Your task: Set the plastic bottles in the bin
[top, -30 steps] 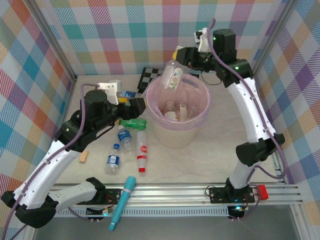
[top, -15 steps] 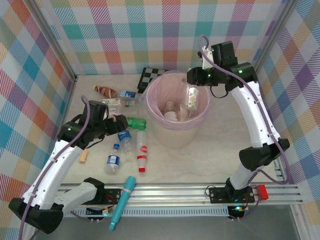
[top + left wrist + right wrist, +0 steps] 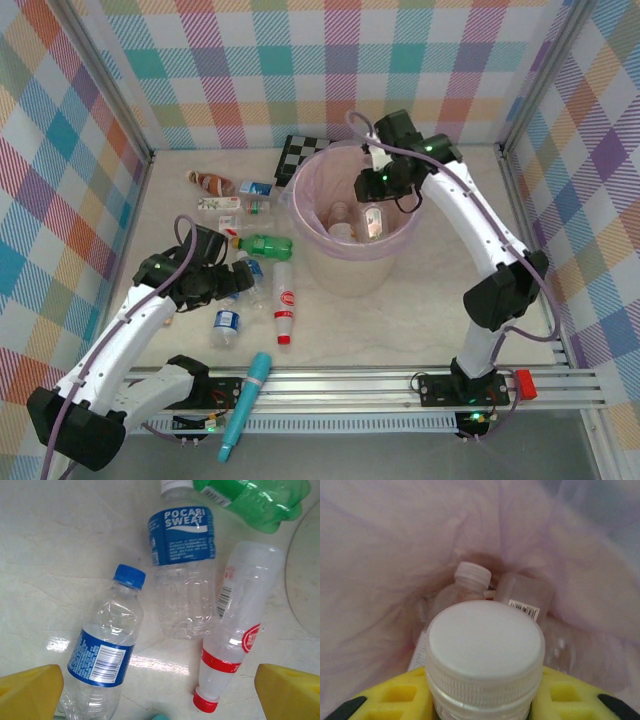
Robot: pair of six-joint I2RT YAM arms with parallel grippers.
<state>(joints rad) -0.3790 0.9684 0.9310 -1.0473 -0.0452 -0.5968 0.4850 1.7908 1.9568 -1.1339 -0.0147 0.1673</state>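
The right claw (image 3: 373,192) is down in the mouth of the bin (image 3: 340,270), clamped on a white-capped bottle (image 3: 485,650). The cap faces the wrist and the body hangs downward over the bottles already lying inside, so letting go should be all that is needed. The left claw (image 3: 159,695) hovers spread wide, directly above the loose bottles on the pale, glossy worktop (image 3: 60,545). The Pocari Sweat bottle (image 3: 182,570) sits between its fingertips, its long axis crossing their closing line. A blue-capped bottle (image 3: 102,650) lies just left of it, a red-capped bottle (image 3: 235,635) touches its right side, and a green bottle (image 3: 255,500) lies beyond. That crowding leaves little room for the fingers, and the left arm is the nearer one.
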